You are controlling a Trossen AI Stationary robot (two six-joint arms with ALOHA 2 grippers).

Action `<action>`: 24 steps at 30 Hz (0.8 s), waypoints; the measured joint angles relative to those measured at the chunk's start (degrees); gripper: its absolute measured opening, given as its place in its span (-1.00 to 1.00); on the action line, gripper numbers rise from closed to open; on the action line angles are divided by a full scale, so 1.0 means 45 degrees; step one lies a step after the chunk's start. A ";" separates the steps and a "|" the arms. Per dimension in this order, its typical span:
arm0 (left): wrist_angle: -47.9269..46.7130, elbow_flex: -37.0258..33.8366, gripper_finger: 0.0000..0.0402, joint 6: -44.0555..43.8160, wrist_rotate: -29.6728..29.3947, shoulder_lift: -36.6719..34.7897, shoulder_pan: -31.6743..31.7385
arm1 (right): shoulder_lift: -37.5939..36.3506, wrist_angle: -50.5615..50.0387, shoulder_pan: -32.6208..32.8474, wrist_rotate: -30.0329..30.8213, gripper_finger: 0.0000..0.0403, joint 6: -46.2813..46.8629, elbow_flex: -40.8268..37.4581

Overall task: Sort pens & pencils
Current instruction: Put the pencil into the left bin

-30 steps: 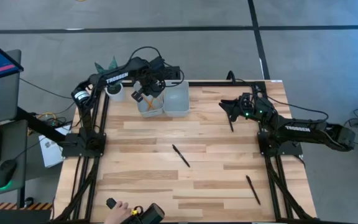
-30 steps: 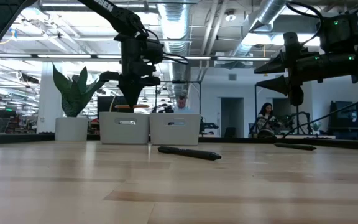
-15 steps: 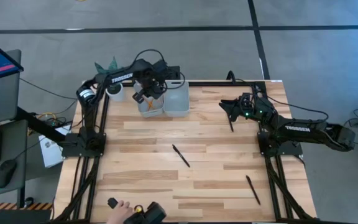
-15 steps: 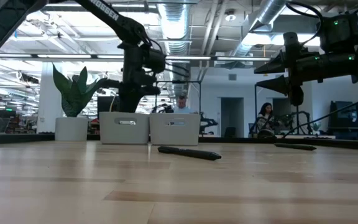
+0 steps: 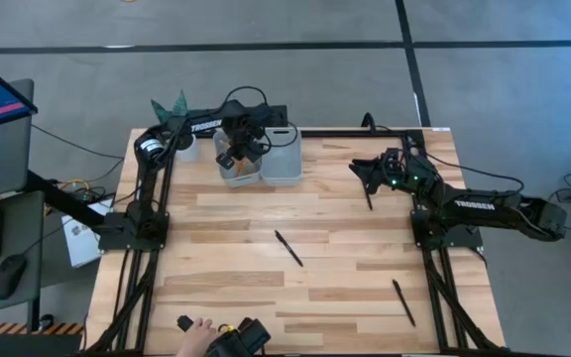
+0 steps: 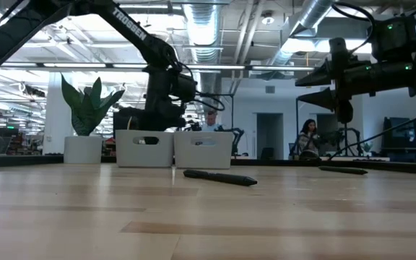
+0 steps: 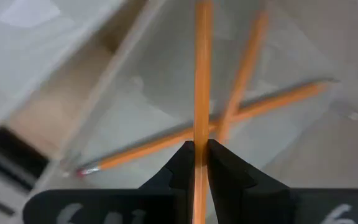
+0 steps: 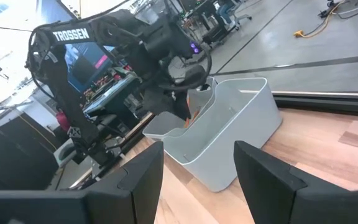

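Note:
Two white bins stand side by side at the table's far edge: the left bin (image 5: 238, 167) and the right bin (image 5: 284, 159). My left gripper (image 7: 196, 163) is down in the left bin, shut on an orange pencil (image 7: 202, 74). Two more pencils (image 7: 229, 118) lie crossed on that bin's floor. Three black pens lie flat on the table: one in the middle (image 5: 287, 248), one near the right front (image 5: 403, 302), one (image 5: 368, 194) just in front of my right gripper (image 5: 365, 171), which hovers open and level. My left gripper pinches the pencil's shaft (image 7: 201, 134) between its two fingers, coming from above and pointing down, with the fingers across the pencil. The pencil lies level in the hold above the two crossed pencils; both its ends are out of the wrist view. Whether it touches them, I cannot tell.
A potted plant (image 6: 87, 115) stands left of the bins, on the table near its far left corner. A person's hand (image 5: 198, 332) with a dark device is at the near edge. Bare wood lies between the bins and the middle pen (image 6: 220, 177).
My left gripper has gone down into the left bin, keeping shut on the pencil. In the low view its fingers and the pencil have sunk out of sight behind the bin wall. My right arm has kept still.

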 joint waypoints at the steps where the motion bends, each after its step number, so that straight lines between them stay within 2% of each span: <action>1: 0.0175 0.0000 -0.87 -0.0196 0.0002 0.0000 0.0000 | 0.0000 -0.0040 0.0000 0.0000 0.08 0.0000 0.0000; 6: 0.0357 0.0000 -0.86 -0.1107 0.0161 -0.0005 0.0000 | 0.0000 -0.0078 0.0000 0.0000 0.08 0.0000 0.0000; 24: -0.0284 0.0000 -0.79 -0.1010 0.0416 -0.0010 0.0000 | 0.0000 -0.0080 -0.0002 0.0000 0.08 -0.0012 0.0000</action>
